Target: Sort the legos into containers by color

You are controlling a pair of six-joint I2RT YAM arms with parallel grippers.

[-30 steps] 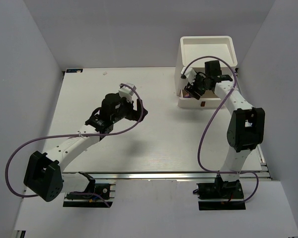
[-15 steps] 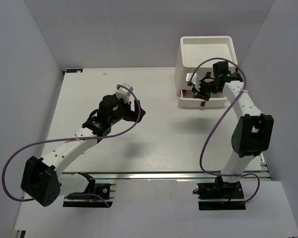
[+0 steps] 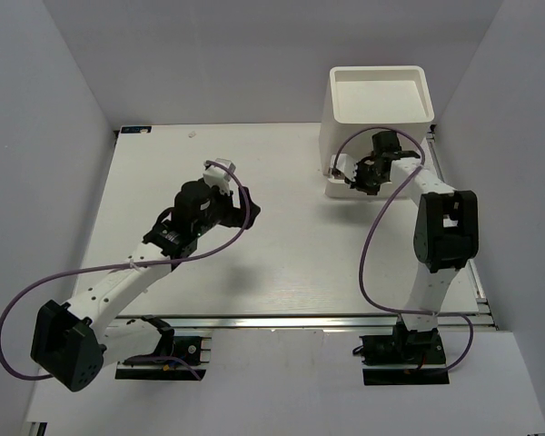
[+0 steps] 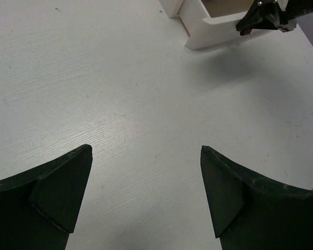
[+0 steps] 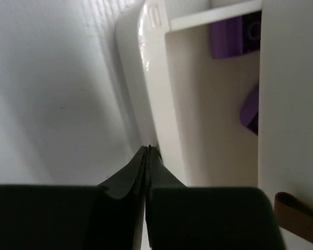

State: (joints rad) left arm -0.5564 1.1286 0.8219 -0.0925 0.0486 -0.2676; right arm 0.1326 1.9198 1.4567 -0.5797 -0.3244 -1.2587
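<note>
White table: closed, empty right gripper sits at open drawer front, upper right; spread left gripper far off.

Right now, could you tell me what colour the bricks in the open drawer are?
Purple bricks; clearest in the right wrist view.

Left arm, right arm: white links joined by black joint housings (largest near base). Purple cable seen looped along each arm. Black base mounts fitted at foot of each arm. Fingers shown dark, matte, wedge-shaped; white fitting carried on each wrist.
</note>
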